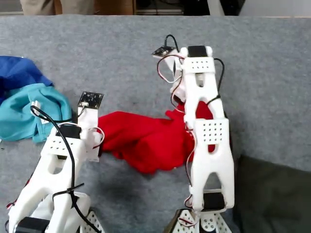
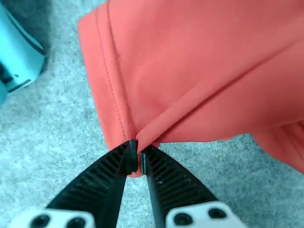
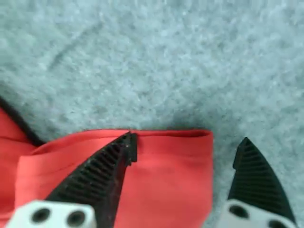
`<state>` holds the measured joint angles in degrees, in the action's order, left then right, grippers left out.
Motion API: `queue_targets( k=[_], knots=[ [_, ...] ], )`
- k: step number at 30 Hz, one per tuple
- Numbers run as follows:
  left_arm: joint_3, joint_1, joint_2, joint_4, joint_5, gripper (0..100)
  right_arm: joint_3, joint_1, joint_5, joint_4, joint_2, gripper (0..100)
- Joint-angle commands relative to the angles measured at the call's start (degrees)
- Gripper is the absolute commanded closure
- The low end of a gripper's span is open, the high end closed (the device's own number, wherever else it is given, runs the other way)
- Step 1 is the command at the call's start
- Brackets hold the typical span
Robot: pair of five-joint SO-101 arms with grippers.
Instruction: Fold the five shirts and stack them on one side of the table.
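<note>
A grey carpeted tabletop point(image 1: 97, 53) with two white robot arms reaching in from the near edge, seen from above and from each wrist.

The left hand point(image 2: 137, 159) is closed, its two black ribbed fingers pinching a corner of the red shirt point(image 2: 199, 71) right at the stitched hem. From the pinch, a raised fold of red cloth runs away from the hand, and the rest of the shirt spreads out beyond the fingertips.

The right hand point(image 3: 187, 142) is wide open and holds nothing. One finger sits over the red shirt's hemmed edge, while the other sits over bare tabletop just past the shirt's corner. Whether the fingertips touch the cloth cannot be told.

The red shirt lies crumpled between the two hands, stretching from the left hand's grip across to beneath the right arm.

On the far side of the left hand from the right hand, a teal shirt point(image 1: 29, 111) lies bunched, with a blue shirt point(image 1: 17, 73) touching it just beyond. A dark garment point(image 1: 272, 194) lies on the right arm's outer side, back near that arm's base.
</note>
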<state>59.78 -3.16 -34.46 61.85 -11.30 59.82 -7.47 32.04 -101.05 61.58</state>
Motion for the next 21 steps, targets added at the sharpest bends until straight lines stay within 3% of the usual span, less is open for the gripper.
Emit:
queue_targets(
  k=[1, 15, 21],
  knots=[
    [-0.4, -0.3, -0.9, 0.3, -0.4, 98, 1.8, 1.1, 0.0, -0.1, 0.2, 67.0],
    [-0.4, -0.4, -0.9, -0.2, -0.4, 98, 8.0, 1.9, 0.1, -0.3, 6.0, 67.6],
    [-0.5, -0.4, -0.9, -0.2, -0.1, 98, 8.1, 1.9, -0.4, -0.3, 6.0, 84.6]
  ],
)
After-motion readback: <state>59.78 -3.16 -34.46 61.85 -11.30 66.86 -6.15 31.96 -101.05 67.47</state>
